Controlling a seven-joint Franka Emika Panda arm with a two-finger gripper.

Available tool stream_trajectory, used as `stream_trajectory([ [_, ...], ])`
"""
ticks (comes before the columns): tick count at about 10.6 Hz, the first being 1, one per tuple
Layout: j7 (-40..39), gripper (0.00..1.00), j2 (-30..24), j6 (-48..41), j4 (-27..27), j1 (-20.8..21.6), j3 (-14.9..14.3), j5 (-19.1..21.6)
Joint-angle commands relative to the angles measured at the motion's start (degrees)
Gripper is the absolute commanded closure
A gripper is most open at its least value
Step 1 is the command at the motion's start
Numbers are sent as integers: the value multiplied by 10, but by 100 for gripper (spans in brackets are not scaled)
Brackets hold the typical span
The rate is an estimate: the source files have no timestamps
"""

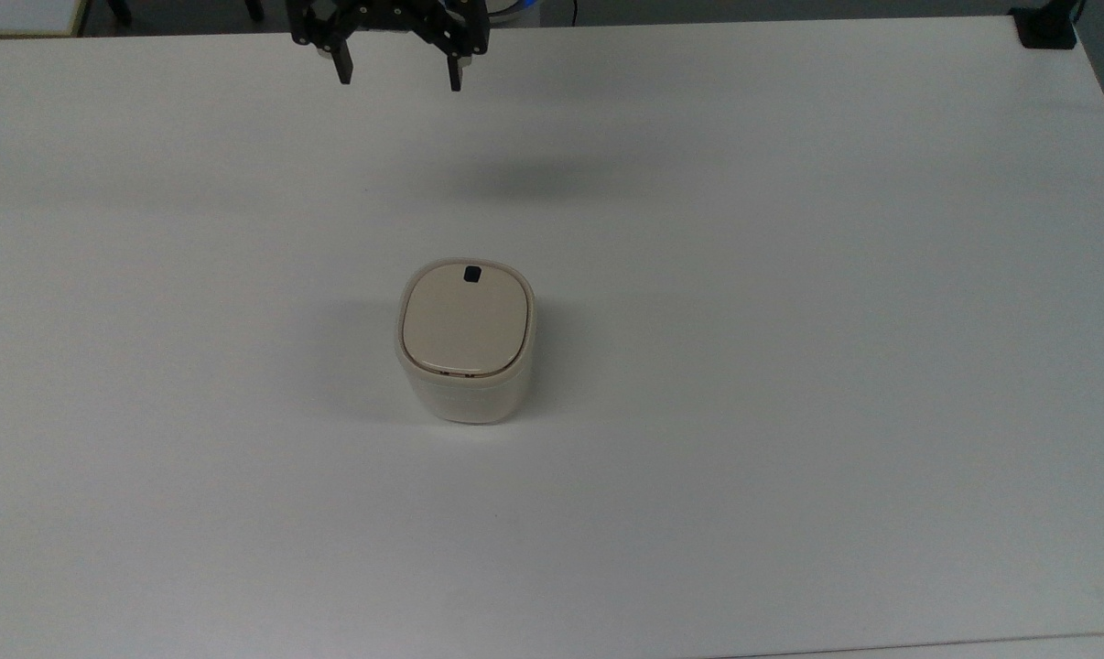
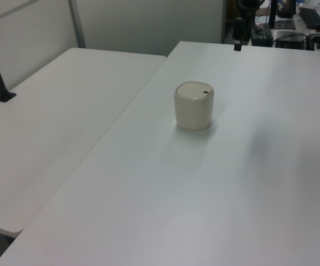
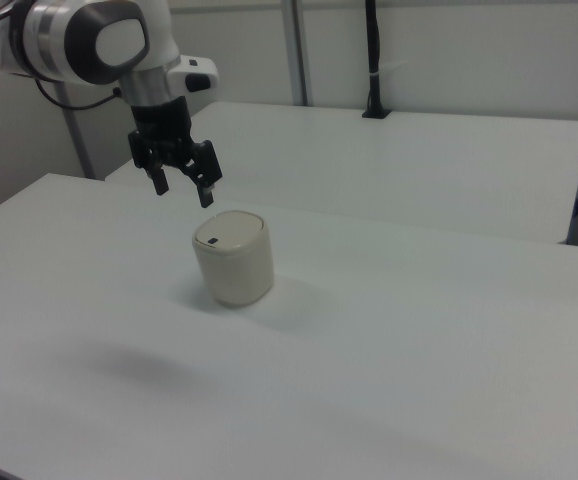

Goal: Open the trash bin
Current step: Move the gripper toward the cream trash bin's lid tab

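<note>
Cream-white plastic trash bin [image 1: 466, 343], rounded-square, upright near the middle of the white tabletop [image 1: 790, 366]. Flat beige lid [image 1: 464, 320] shut, flush with the rim. Small black square button [image 1: 471, 273] near the lid's edge, on the side toward the top view's upper border. Black two-finger claw [image 1: 398, 71] up in the air near the top view's upper edge, well apart from the bin, fingers spread wide, pointing down, nothing between them. In the right view, claw [image 3: 181, 190] above and toward the right view's left of the bin [image 3: 233, 258], not touching it. White-and-grey arm [image 3: 99, 45] behind it. Soft shadow [image 1: 524, 178] on the tabletop between claw and bin. Second white table [image 2: 55, 122] alongside, on the left view's left.
</note>
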Motion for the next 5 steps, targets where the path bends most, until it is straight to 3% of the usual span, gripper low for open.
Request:
stream_trajectory([
  [1, -35, 0, -10, -1, -2, -10, -17, -20],
  [5, -40, 4, -10, -1, -2, -10, -17, -13],
])
